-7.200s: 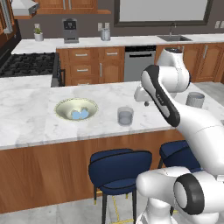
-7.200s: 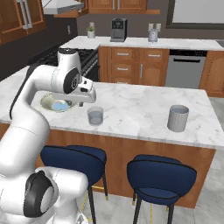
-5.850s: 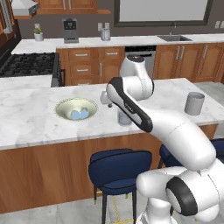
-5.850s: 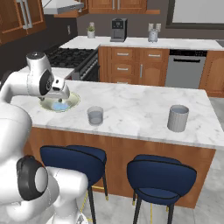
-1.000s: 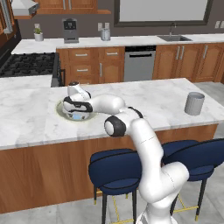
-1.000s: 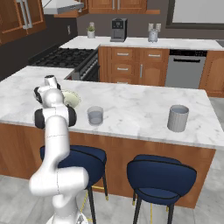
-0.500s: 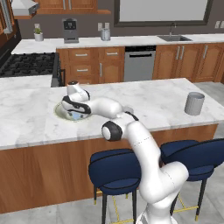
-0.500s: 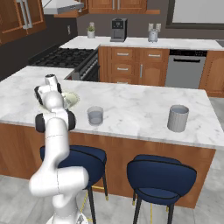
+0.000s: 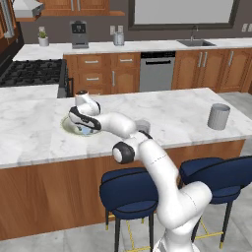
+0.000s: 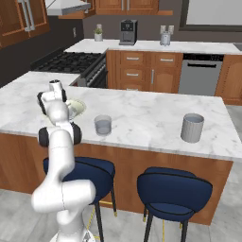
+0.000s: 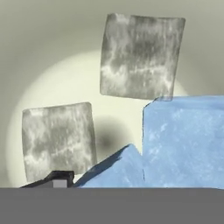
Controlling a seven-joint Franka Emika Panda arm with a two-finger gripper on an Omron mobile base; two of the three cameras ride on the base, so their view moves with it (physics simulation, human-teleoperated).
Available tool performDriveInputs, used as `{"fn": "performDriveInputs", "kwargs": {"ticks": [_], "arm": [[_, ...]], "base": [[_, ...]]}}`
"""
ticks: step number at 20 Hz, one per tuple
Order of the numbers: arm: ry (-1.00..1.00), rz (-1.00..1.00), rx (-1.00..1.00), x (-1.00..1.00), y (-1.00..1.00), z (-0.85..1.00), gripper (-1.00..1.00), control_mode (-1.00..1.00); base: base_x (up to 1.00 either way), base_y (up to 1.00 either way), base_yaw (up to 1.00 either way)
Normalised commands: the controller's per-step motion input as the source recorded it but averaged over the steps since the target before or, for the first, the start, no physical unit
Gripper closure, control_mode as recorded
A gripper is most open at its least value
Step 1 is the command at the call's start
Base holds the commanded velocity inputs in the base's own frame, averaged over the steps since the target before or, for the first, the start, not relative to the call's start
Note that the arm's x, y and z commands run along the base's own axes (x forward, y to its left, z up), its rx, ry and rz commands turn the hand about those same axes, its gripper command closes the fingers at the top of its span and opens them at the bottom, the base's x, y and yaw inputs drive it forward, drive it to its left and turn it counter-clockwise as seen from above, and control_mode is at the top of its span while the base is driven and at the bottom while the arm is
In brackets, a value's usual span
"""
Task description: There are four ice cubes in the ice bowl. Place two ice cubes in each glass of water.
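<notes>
Ice cubes: two grey-white cubes (image 11: 140, 57) and two pale blue ones (image 11: 183, 140) lie close together on the floor of the ice bowl (image 9: 69, 126).
Ice bowl: near the desk's (image 9: 167, 113) left end.
Hand: hand (image 9: 84, 127) lowered into the bowl among the cubes; how its jaws stand cannot be told.
Glasses of water: near glass (image 10: 103, 125) mid-desk by the front edge; far glass (image 10: 192, 127) toward the right end.

Flat, even light; soft rendering.
</notes>
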Motion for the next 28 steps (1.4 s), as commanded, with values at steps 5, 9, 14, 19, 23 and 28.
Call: {"fn": "performDriveInputs", "kwargs": {"ticks": [5, 9, 14, 19, 23, 28], "arm": [[-0.12, -0.01, 0.06, -0.26, -0.12, 0.29, 1.0, -1.0], [-0.31, -0.09, 0.09, -0.44, -0.49, 0.35, 1.0, -1.0], [-0.36, -0.08, 0.08, -0.94, -0.97, -0.24, 1.0, -1.0], [-0.48, 0.0, 0.16, -1.0, -1.0, 0.09, 1.0, -1.0], [-0.42, 0.0, 0.11, -1.0, -1.0, 0.15, 1.0, -1.0], [-0.39, 0.0, 0.08, -1.0, -1.0, 0.0, 1.0, -1.0]], "base": [[0.0, 0.0, 0.0], [0.0, 0.0, 0.0], [0.0, 0.0, 0.0], [0.0, 0.0, 0.0], [0.0, 0.0, 0.0], [0.0, 0.0, 0.0]]}}
